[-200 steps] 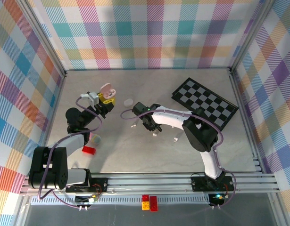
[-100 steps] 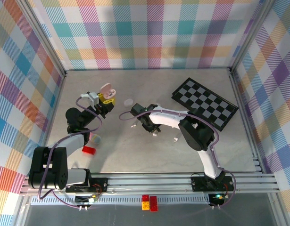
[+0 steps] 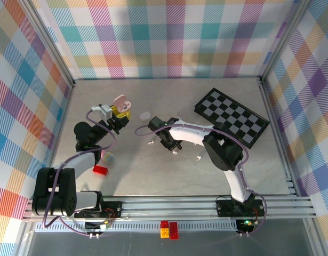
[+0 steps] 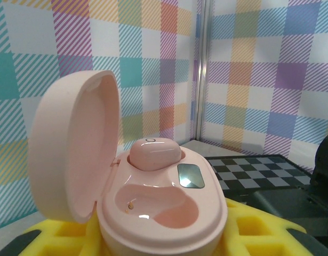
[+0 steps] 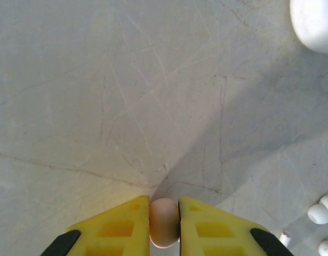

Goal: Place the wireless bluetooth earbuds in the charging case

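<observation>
right hand (image 5: 164,201) pressed in on a pale pink earbud (image 5: 164,230), pinched between the yellow fingertips, low over the bench (image 5: 100,106) around its middle; can't tell if it touches the surface. white earbuds (image 3: 175,152) lie loose just beside it, toward the near edge. left hand (image 3: 119,113) clamped on the pink case (image 4: 158,210) toward the far-left corner, lid up. one bud (image 4: 154,153) seated in the far well, the other well bare.
</observation>
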### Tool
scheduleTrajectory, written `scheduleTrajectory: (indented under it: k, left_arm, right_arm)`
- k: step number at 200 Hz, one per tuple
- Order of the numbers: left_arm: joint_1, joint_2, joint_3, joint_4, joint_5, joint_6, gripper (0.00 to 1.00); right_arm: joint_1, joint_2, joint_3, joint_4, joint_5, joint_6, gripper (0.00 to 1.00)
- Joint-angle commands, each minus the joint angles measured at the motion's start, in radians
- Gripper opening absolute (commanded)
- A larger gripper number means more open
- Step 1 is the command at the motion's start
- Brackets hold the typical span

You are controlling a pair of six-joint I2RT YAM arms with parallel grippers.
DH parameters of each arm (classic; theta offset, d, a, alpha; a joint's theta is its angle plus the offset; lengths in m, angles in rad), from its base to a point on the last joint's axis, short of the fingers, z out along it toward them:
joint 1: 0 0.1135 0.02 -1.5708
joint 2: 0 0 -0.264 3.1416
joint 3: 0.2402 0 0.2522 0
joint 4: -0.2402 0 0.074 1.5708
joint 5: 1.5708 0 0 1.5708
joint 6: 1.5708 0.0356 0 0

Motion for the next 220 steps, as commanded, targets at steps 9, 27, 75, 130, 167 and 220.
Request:
scheduleTrajectory:
  k: [9,27,75,130,167,220]
  left_arm:
    - [0.005,-0.027,-0.015,0.013,0.012,0.029,0.38]
    - [-0.012,-0.03,-0.009,-0.023,0.004,0.054,0.38]
    - [-0.115,-0.023,0.02,-0.1,-0.044,0.137,0.38]
    - [-0.267,-0.005,0.096,-0.275,-0.116,0.284,0.38]
    - [-0.347,0.062,0.138,-0.254,-0.14,0.288,0.38]
    - [-0.406,0.147,0.154,-0.143,-0.184,0.261,0.38]
  right_arm:
    - [-0.024,-0.151,-0.065,0.057,-0.119,0.045,0.17]
    - [-0.045,-0.235,-0.107,0.096,-0.183,0.065,0.17]
    - [-0.135,-0.5,-0.197,0.23,-0.521,0.167,0.17]
    - [-0.218,-0.644,-0.171,0.396,-0.92,0.309,0.17]
    - [-0.22,-0.641,-0.122,0.456,-1.012,0.364,0.16]
    - [-0.22,-0.62,-0.085,0.434,-0.985,0.356,0.16]
